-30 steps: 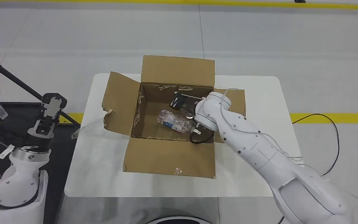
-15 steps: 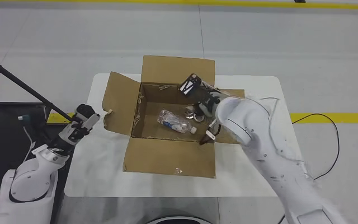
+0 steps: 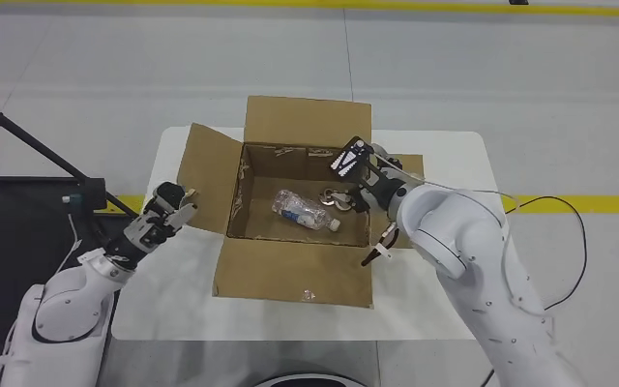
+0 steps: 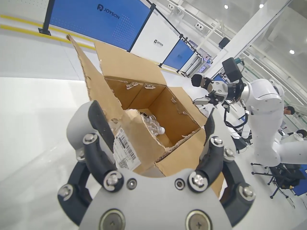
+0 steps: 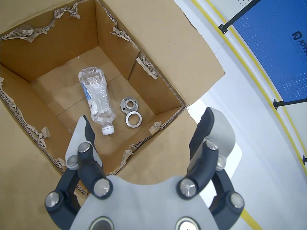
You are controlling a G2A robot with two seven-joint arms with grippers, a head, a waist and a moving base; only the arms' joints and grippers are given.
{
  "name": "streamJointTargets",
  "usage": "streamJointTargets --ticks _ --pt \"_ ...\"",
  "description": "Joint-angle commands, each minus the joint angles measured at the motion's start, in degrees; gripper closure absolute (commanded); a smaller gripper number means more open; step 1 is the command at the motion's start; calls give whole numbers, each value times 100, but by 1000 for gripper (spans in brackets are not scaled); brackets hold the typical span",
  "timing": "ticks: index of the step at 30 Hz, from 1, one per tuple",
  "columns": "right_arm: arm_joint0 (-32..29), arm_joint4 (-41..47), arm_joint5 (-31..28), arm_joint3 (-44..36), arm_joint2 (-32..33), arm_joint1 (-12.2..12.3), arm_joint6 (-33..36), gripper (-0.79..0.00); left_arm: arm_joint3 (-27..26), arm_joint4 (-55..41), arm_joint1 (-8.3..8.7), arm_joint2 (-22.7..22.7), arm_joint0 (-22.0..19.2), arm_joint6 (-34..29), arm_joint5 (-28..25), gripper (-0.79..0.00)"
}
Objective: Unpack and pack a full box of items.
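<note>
Right gripper (image 5: 146,120), spread wide, hangs over the 3 o'clock edge of the brown cardboard box (image 3: 290,276). Left gripper (image 3: 182,200), spread too, sits at its 9 o'clock flap.

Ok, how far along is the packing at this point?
Done: the box stands with its flaps open. In hand: nothing; the right tool hangs open above the box, the left tool open at the left flap. Left: the crushed bottle, the flange and the ring lie on the box floor, already packed in; closing the flaps follows.
</note>
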Motion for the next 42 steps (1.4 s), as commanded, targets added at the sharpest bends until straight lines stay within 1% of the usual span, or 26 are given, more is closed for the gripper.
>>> streamJointTargets --ticks 1,2,4,8,14,20,25,28,30,34,35,37,42 --pt "0 0 0 0 0 0 0 -785 -29 36 5 51 -3 -12 6 -785" --pt "0 0 0 0 0 0 0 -785 -51 46 8 78 -3 -19 3 -785" --pt "-113 120 105 3 123 6 -257 -785 -99 63 14 132 4 -43 -27 -785" --pt "-371 818 71 -126 709 55 -664 -785 -190 135 20 255 26 -45 -43 -785" --pt "-975 2266 -351 -317 2013 191 -1105 -785 -351 281 25 516 3 -31 -44 -785" --pt "-1454 3668 -741 -90 3070 310 -1126 -785 -465 412 34 786 -64 -97 20 -785" --pt "-1634 4766 -1034 443 3652 412 -754 -785 -456 512 39 1034 -195 -147 131 -785" --pt "-1576 5494 -1333 917 3782 475 -353 -785 -429 541 42 1166 -283 -195 267 -785" --pt "-1468 5858 -1427 1326 3859 521 -104 -785 -424 564 38 1253 -348 -177 454 -785" --pt "-1142 6785 -1558 2223 3794 604 644 -785 -415 660 36 1427 -480 -195 711 -785" --pt "-1047 6913 -1567 2461 3780 624 779 -785 -416 683 36 1469 -507 -205 756 -785" --pt "-872 6955 -1527 2921 3747 655 816 -785 -406 725 36 1539 -553 -222 837 -785" --pt "-488 7220 -1536 3846 3427 682 1045 -785 -371 902 44 1681 -635 -345 1055 -785"
